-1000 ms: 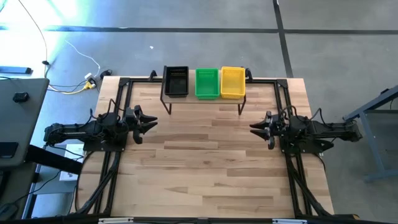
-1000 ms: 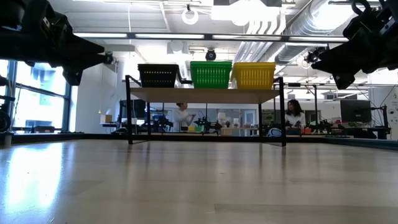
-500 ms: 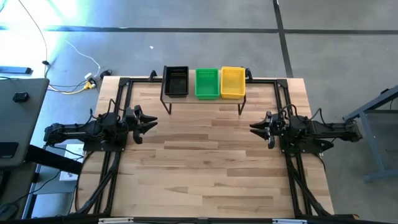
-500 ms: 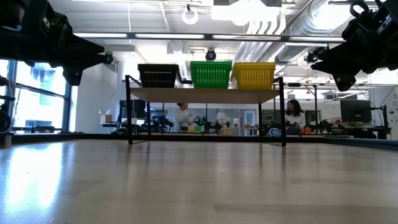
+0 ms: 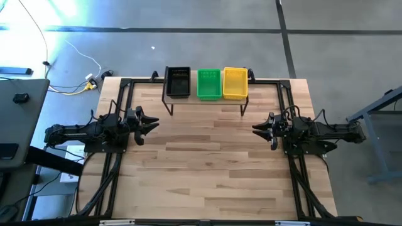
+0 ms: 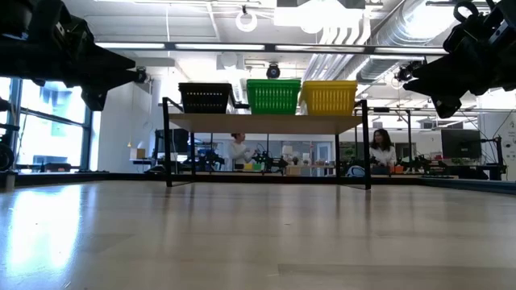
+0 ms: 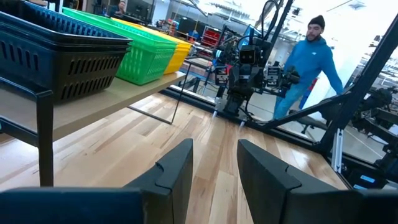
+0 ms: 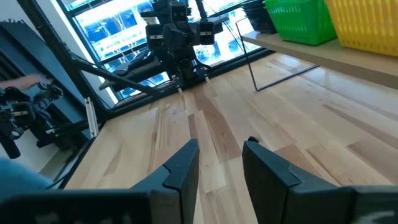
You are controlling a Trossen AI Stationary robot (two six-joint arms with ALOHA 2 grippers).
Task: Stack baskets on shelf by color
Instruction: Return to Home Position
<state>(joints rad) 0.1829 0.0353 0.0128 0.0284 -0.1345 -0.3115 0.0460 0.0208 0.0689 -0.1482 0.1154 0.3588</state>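
Note:
Three basket stacks stand side by side on the shelf (image 5: 204,100) at the table's far edge: black basket (image 5: 178,82) on the left, green basket (image 5: 209,83) in the middle, yellow basket (image 5: 235,82) on the right, also seen as black (image 6: 205,97), green (image 6: 274,96) and yellow (image 6: 329,97) in the low view. How many baskets each stack holds cannot be told. My left gripper (image 5: 151,123) hovers open above the table's left side. My right gripper (image 5: 257,129) hovers open above the right side. Both point toward the table's middle and touch nothing.
The shelf stands on thin black legs (image 6: 168,145) with open space beneath its plank. Bare wood tabletop (image 5: 207,163) spreads between the arms and toward the near edge. A person in a blue top (image 7: 309,59) stands beyond the table; other people (image 6: 380,149) sit in the room behind.

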